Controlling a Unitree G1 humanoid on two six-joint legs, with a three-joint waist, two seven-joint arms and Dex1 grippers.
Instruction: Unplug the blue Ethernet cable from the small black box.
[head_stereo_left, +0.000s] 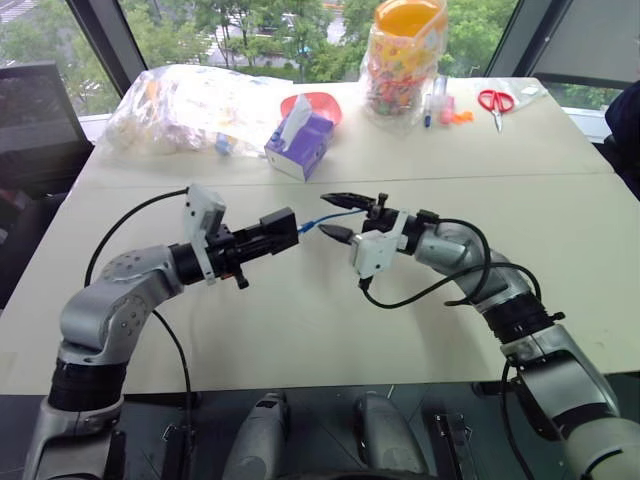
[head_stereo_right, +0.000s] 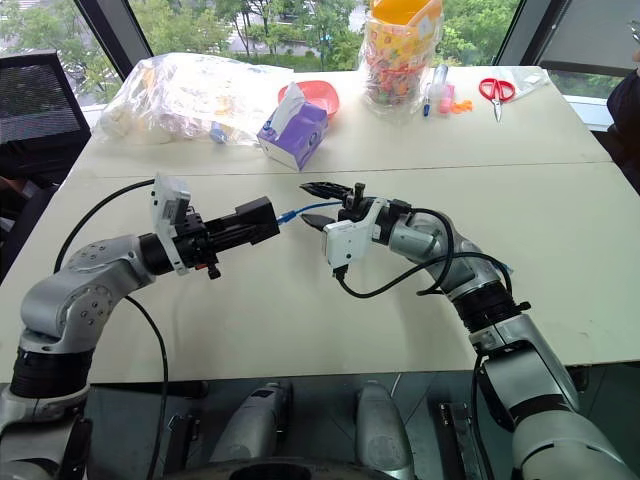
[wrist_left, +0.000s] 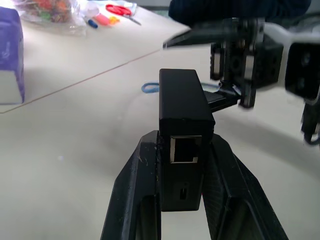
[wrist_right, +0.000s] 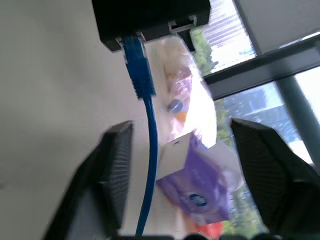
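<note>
The cable is not yet out: above the wide cream table (head_stereo_left: 300, 330), the left gripper (head_stereo_left: 283, 228) is clenched on the small matte-black box (wrist_left: 183, 122), with the thin bright-blue Ethernet cable (wrist_right: 148, 125) plugged in and running between the spread fingers of the right gripper (head_stereo_left: 340, 215). That gripper must yet clamp the plug and pull. The purple tissue box (head_stereo_left: 298, 145) and clear plastic bags (head_stereo_left: 185, 108) sit well behind, out of the way.

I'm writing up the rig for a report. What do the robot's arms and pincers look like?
Both arms are silver-grey metal segments with black ribbed joint bands. Each ends in a left pincer or right pincer of two black tapered fingers, behind a white camera bracket. A loose black cable loops along each arm.
</note>
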